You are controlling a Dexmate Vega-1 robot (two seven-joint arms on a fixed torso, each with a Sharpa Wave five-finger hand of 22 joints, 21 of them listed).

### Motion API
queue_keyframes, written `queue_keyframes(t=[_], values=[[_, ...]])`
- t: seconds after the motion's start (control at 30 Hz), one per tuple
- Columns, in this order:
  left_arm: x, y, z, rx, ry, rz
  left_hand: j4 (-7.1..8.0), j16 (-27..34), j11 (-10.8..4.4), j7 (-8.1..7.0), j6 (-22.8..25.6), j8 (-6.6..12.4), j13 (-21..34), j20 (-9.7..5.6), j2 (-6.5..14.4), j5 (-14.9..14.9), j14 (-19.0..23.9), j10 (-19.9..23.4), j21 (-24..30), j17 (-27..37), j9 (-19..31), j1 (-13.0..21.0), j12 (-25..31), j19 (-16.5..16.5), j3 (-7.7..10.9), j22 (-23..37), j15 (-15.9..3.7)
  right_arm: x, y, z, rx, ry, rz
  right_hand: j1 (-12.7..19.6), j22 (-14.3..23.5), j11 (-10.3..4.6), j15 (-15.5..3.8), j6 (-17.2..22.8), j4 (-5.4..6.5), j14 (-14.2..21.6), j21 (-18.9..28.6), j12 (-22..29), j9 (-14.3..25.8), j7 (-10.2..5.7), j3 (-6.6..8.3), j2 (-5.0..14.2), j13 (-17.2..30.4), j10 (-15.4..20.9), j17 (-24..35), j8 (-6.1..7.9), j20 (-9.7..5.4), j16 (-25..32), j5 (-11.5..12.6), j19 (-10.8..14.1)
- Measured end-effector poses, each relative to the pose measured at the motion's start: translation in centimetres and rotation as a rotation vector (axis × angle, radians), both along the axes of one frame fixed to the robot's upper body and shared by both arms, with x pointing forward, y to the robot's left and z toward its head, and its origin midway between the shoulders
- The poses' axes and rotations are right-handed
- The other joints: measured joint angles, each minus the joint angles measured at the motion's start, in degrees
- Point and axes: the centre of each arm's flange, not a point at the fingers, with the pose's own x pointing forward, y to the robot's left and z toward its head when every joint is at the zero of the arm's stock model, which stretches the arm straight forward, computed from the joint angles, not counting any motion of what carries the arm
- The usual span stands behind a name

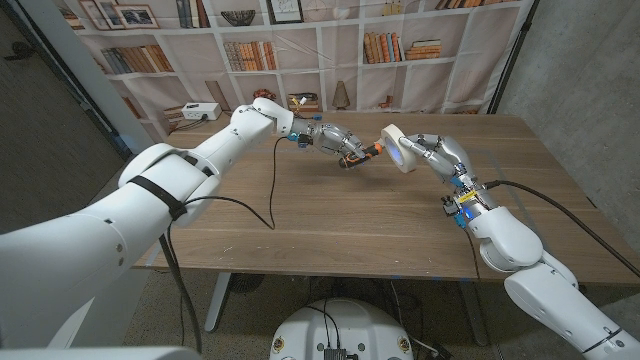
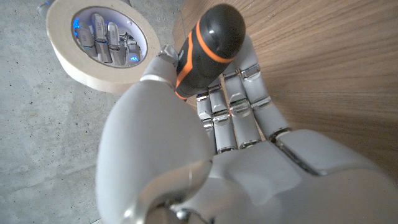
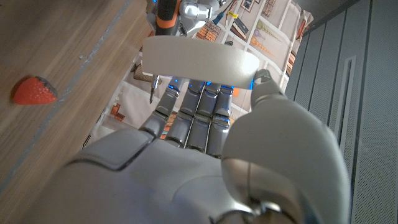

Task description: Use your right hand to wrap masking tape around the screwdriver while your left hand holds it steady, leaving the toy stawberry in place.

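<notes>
Above the wooden counter (image 1: 330, 220), the left hand (image 1: 335, 140) grips the black-and-orange-handled screwdriver (image 1: 366, 153). Just beside it, the right hand (image 1: 430, 152) holds the cream roll of masking tape (image 1: 396, 150). The red toy strawberry (image 3: 34, 91) lies on the counter.

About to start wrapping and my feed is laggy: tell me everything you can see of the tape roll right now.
The tape roll is a cream masking-tape ring with a wide open core and a smooth paper-like outer face. The right hand holds it above the table, fingers through the core. It sits close beside the screwdriver held by the left hand; whether they touch, or any tape is pulled free, cannot be told.
</notes>
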Motion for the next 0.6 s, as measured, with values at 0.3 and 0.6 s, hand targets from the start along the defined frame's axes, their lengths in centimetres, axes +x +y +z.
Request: queue_keyframes(t=[0.3, 0.6], values=[[-0.18, 0.39, 0.05, -0.01, 0.013, -0.009, 0.0, 0.0, 0.0, 0.13, 0.13, -0.09, 0.81, 0.01, 0.0, -0.19, 0.0, 0.0, 0.44, -0.01, 0.02, 0.0, -0.21, 0.0, 0.0, 0.0, 0.0, -0.07, -0.05, -0.42, -0.036, 0.018, -0.089, 0.0, 0.0, 0.01, 0.0, 0.0, 0.0, 0.0, 0.43, -0.01, -0.33, 0.0, 0.0, 0.0, -0.35, -0.01, -0.27, 0.01, 0.29, 0.0, 0.0, -0.29], [-0.32, 0.66, -0.23, -0.036, 0.058, -0.039, 0.0, -0.01, 0.13, 0.19, 0.19, -0.24, 0.81, 0.01, 0.0, -0.21, 0.0, 0.13, 0.44, -0.09, 0.03, 0.0, -0.23, 0.0, 0.0, -0.01, 0.0, -0.04, -0.37, -0.84, -0.04, 0.035, -0.144, 0.01, -0.09, 0.02, 0.0, 0.0, 0.01, 0.0, 0.86, 0.48, -0.33, 0.0, 0.01, -0.01, -0.47, -0.01, -0.27, 0.32, 0.29, 0.39, -0.01, -0.29]])
